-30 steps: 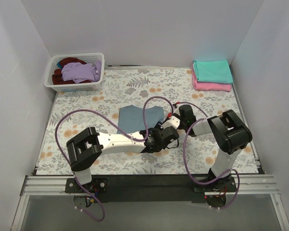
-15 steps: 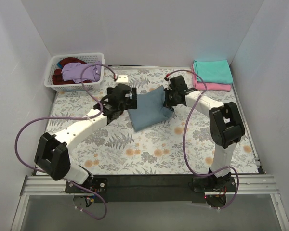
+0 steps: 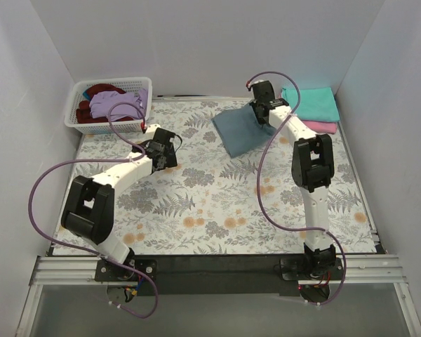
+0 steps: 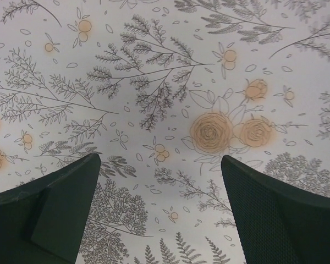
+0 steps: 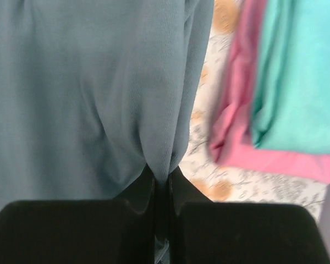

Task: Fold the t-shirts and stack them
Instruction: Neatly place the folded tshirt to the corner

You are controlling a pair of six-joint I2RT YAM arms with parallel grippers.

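The slate blue-grey cotton t-shirt (image 3: 237, 130), folded into a flat panel, hangs tilted above the far right part of the floral-printed surface (image 3: 196, 225). The right end effector (image 3: 259, 114) is clamped on its far right edge. In the right wrist view the black fingers (image 5: 137, 192) are pressed together with a pinch of the blue-grey cloth (image 5: 71, 82) gathered between them.

Just to the right sits the stack of folded t-shirts in the far right corner: a teal t-shirt (image 3: 309, 103) on top of a pink t-shirt (image 3: 312, 127). The blue-grey shirt is near the stack but apart from it.

The left end effector (image 3: 167, 151) is over the far left part of the surface. Its fingers (image 4: 60, 203) are spread wide with only the leaf-and-flower print (image 4: 154, 82) between them.

A white plastic lattice basket (image 3: 109, 126) in the far left corner holds a crumpled lilac t-shirt (image 3: 116, 105) over a dark red t-shirt (image 3: 84, 116).
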